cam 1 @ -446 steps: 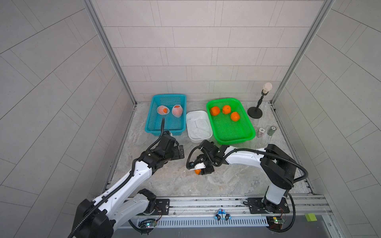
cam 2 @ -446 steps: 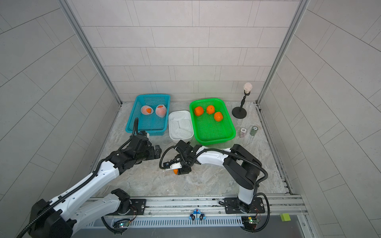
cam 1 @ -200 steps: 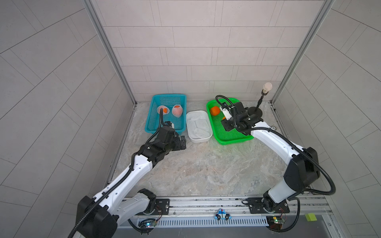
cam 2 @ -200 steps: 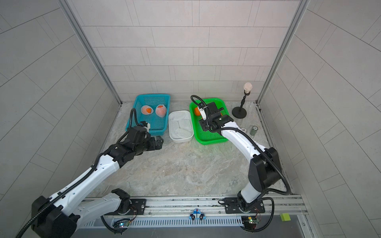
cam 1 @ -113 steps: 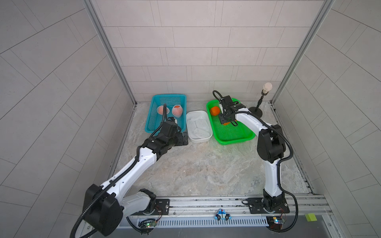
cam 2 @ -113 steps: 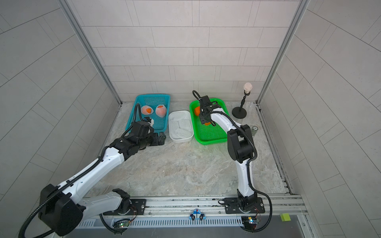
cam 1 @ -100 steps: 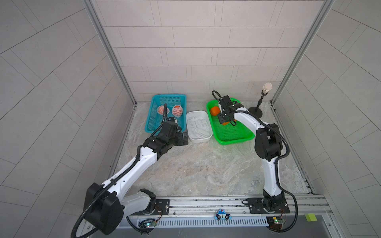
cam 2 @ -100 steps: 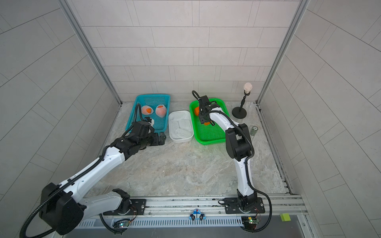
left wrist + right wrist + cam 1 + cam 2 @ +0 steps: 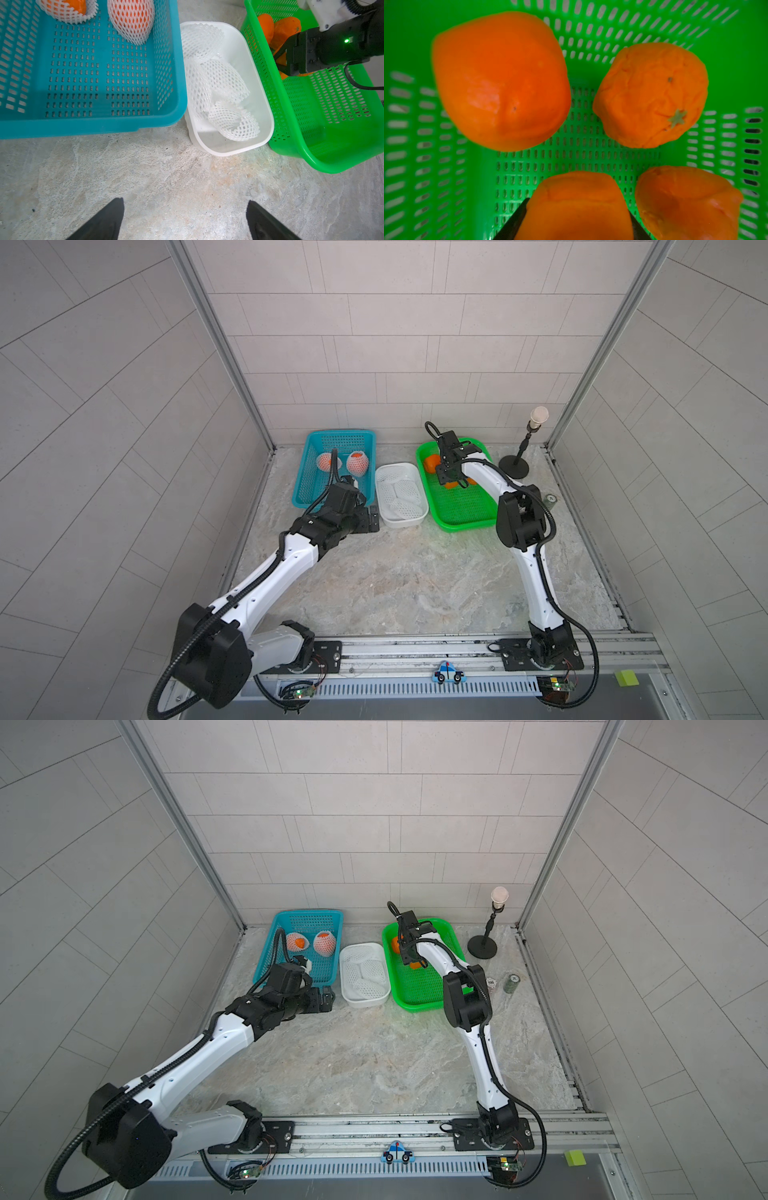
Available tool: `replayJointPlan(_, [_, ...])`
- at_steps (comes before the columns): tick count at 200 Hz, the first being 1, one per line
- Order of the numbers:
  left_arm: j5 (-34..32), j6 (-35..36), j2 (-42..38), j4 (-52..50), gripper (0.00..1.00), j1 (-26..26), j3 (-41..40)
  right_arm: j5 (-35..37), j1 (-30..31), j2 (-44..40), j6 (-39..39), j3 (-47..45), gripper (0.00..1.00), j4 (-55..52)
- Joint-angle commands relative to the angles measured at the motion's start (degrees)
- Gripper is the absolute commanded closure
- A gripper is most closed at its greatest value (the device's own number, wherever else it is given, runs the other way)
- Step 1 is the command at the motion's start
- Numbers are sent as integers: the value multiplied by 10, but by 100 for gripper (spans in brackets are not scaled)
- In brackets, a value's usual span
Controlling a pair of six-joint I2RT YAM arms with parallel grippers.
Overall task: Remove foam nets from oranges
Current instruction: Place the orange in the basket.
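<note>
My right gripper (image 9: pixel 577 207) is shut on a bare orange (image 9: pixel 577 195), held low inside the green basket (image 9: pixel 581 158). Three other bare oranges (image 9: pixel 500 83) lie around it. In both top views the right gripper (image 9: pixel 451 481) hangs over the basket's far half. Two oranges in foam nets (image 9: pixel 358 462) (image 9: pixel 133 20) sit at the far end of the blue basket (image 9: pixel 316 493). Loose foam nets (image 9: pixel 218 83) fill the white tub (image 9: pixel 228 152). My left gripper (image 9: pixel 184 200) is open and empty above the table, just in front of the blue basket and tub.
A black stand with a pale round top (image 9: pixel 515 466) is at the back right corner. Two small chip stacks (image 9: pixel 491 982) (image 9: pixel 512 982) stand right of the green basket. Tiled walls close in on three sides; the arm bases sit on the front rail.
The right arm carried the bare orange from the table's front middle back into the green basket. The left arm moved slightly toward the blue basket, staying open.
</note>
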Motion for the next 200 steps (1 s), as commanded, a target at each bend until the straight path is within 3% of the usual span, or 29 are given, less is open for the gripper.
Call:
replayJointPlan(1, [-2, 7, -3, 5, 2, 4, 3, 16, -4, 17, 13, 23, 59, -24])
replayJointPlan(200, [16, 1, -33, 30, 2, 5, -22, 47, -3, 12, -3, 62, 28, -52])
